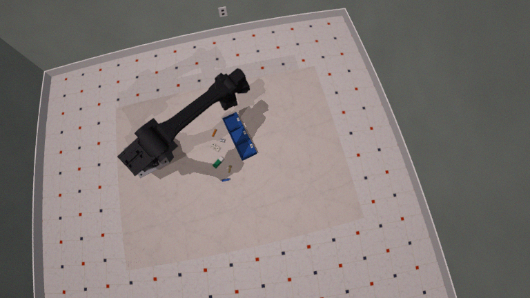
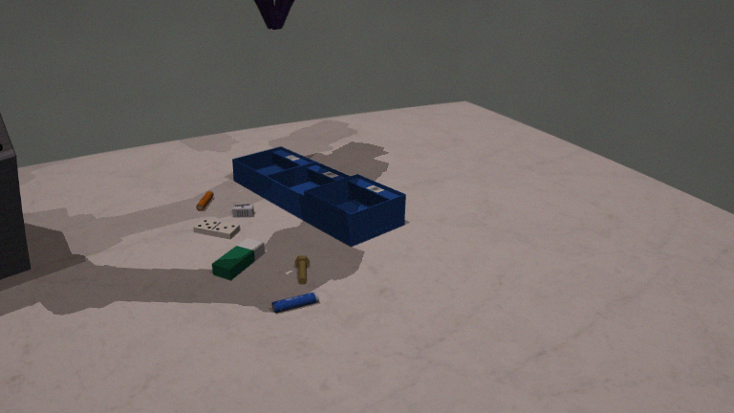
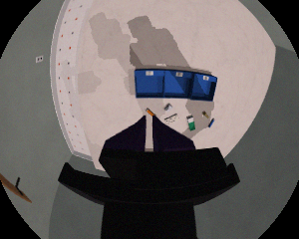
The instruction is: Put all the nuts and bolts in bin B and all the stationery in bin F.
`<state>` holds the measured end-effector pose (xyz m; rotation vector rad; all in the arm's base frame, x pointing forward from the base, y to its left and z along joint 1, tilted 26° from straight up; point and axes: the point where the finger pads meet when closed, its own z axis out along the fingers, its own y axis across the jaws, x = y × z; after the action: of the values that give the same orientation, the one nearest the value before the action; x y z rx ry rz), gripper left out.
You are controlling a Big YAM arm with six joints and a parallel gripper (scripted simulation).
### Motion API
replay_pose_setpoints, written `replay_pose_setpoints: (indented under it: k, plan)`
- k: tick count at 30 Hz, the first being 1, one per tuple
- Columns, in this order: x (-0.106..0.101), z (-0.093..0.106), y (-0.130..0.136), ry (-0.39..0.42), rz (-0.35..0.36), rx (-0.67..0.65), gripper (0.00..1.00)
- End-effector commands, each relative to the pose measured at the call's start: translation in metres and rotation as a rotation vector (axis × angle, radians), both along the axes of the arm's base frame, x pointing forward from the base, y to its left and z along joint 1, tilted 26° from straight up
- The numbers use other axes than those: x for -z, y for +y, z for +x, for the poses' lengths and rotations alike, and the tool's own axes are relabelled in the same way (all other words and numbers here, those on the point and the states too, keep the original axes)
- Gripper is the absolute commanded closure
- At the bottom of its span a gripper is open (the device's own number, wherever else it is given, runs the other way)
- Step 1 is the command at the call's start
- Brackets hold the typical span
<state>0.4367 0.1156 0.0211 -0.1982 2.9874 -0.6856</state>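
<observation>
High up over the surface point(image 2: 541, 256): the jaws, the dark purple gripper point(image 2: 274, 5), tips nearly touching, clenched on nothing. Pointing straight down, well above the far end of the bins.

Down below, resting on the surface: a row of three blue bins point(image 2: 319, 194), side by side and touching, each with a small white label on its far wall. Letters too small to read, so cannot tell which one is B or F. Nothing showing inside them from the side view.

Scattered just beside the bins, all lying flat and apart from each other:
- an orange stick-shaped thing point(image 2: 205, 200), nearest the far bin
- a small grey ribbed piece point(image 2: 243, 209), close to the bins' long wall
- a white domino point(image 2: 217, 228) with black dots
- a green eraser with a white end point(image 2: 237, 259)
- a brass bolt point(image 2: 302, 268), near the corner of the closest bin
- a blue stick-shaped thing point(image 2: 294, 301), farthest from the bins, toward the front

At the left edge, sitting on the surface: the dark arm base point(image 2: 10, 213), with a long shadow running across under the small things.
</observation>
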Motion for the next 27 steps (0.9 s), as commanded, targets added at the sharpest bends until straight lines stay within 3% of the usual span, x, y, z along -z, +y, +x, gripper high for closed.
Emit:
replay_pose_setpoints:
  k: [1,12,13,14,27]
  plan:
    - [0.009,0.0,0.001,0.003,-0.001,0.005,0.92]
    - [0.01,-0.001,0.0,0.006,-0.002,0.005,0.92]
    - [0.007,0.0,-0.012,-0.032,0.007,0.067,0.72]
    - [-0.004,0.0,-0.019,-0.078,0.022,0.112,0.72]
    - [0.008,-0.033,-0.124,-0.205,0.042,0.483,0.72]
